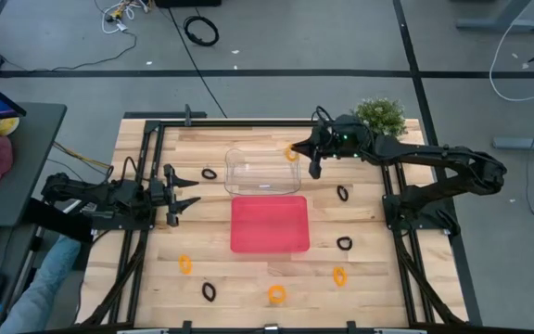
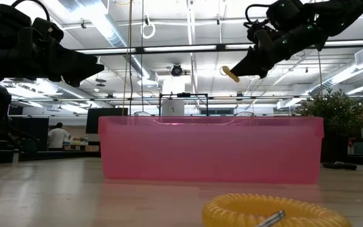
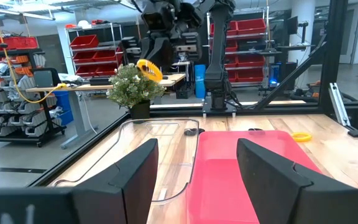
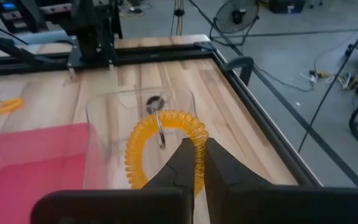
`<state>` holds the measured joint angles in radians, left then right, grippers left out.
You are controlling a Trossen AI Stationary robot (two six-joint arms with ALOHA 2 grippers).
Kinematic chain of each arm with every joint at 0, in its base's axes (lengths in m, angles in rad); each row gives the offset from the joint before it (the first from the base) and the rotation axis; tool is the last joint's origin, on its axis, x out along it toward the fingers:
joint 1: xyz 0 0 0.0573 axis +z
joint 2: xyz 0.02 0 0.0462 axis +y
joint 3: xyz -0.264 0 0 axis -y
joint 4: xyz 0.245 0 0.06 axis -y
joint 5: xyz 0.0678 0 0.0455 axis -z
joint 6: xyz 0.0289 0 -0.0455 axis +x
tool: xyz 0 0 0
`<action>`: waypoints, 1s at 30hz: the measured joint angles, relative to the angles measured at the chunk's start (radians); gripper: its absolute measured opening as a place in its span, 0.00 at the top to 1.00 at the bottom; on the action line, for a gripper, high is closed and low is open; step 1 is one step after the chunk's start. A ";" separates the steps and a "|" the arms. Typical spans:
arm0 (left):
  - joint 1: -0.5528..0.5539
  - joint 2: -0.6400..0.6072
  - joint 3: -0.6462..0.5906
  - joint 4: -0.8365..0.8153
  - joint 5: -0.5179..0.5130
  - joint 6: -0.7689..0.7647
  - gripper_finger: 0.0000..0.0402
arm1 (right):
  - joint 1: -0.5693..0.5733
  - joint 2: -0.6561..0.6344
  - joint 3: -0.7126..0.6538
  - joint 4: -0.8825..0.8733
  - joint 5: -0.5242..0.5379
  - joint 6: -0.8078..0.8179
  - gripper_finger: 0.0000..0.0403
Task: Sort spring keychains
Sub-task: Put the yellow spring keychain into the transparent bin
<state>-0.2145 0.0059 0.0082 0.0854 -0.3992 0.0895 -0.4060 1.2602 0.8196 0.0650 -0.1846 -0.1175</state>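
My right gripper [image 1: 311, 160] is raised over the far right corner of the clear tray [image 1: 265, 173] and is shut on an orange spring keychain [image 1: 291, 151], which shows high in the low view [image 2: 230, 74]. My left gripper [image 1: 188, 199] hovers open left of the red tray [image 1: 269, 224], touching nothing. Other keychains lie flat on the table: black ones [image 1: 209, 173] [image 1: 342, 193] [image 1: 344, 243] [image 1: 209, 290] and orange ones [image 1: 185, 264] [image 1: 276, 294] [image 1: 338, 276]. My right gripper pinches the orange keychain between its two fingers by one side of the coiled loop [image 4: 196, 148]. The fingers [image 2: 247, 63] slant downward from above and hold it at their free ends. The keychain is lifted clear above the clear tray, and its metal ring [image 4: 159, 129] shows inside the loop.
The clear tray stands right behind the red tray. A potted plant [image 1: 380, 115] stands at the table's far right corner, close to the right arm. Black frame rails [image 1: 146, 176] run along the table's left and right sides. An orange keychain [image 2: 276, 212] lies close to the low camera.
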 joint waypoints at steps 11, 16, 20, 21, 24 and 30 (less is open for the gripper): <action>0.000 0.000 0.000 0.000 0.000 0.000 0.45 | 0.024 0.000 0.000 0.053 0.000 0.003 0.96; 0.000 0.000 0.000 0.000 0.000 0.000 0.45 | 0.037 0.000 0.000 0.066 0.000 0.003 0.96; 0.000 0.000 0.000 0.000 0.000 0.000 0.45 | 0.044 0.000 0.000 0.079 0.000 0.003 0.96; 0.000 0.000 0.000 0.000 0.000 0.000 0.45 | 0.045 0.000 0.000 0.081 0.000 0.003 0.96; 0.000 0.000 0.000 0.000 0.000 0.000 0.45 | 0.046 0.000 0.000 0.081 0.000 0.003 0.96; 0.000 0.000 0.000 0.000 0.000 0.000 0.45 | 0.046 0.000 0.000 0.081 0.000 0.024 0.93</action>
<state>-0.2146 0.0062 0.0082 0.0853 -0.3991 0.0894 -0.3595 1.2606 0.8196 0.1459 -0.1844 -0.0933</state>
